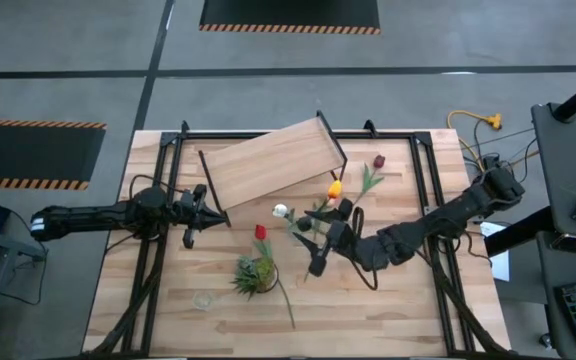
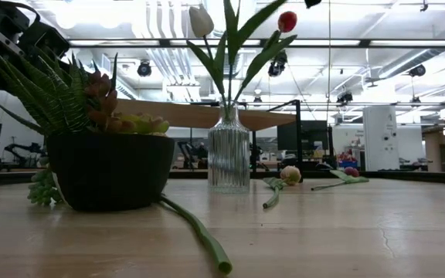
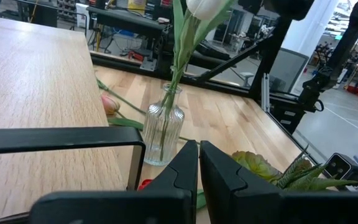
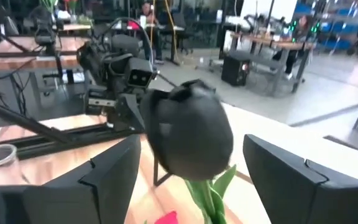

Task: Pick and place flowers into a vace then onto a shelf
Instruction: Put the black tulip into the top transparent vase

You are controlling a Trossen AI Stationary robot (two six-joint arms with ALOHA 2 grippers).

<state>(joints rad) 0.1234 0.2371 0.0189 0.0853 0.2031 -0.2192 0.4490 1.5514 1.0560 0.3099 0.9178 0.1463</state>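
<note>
Glass vase (image 2: 229, 158) already held two flowers; the right end effector (image 1: 320, 252), spread wide around a maroon tulip (image 4: 188, 134), needed careful centring.

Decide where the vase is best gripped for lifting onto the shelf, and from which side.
Probably the ribbed body of the vase, just below its narrow neck, coming in level from the side. It stands upright and the flowers rise out of its mouth, so the top is blocked. The left gripper, now shut beside the shelf, already faces it.
</note>
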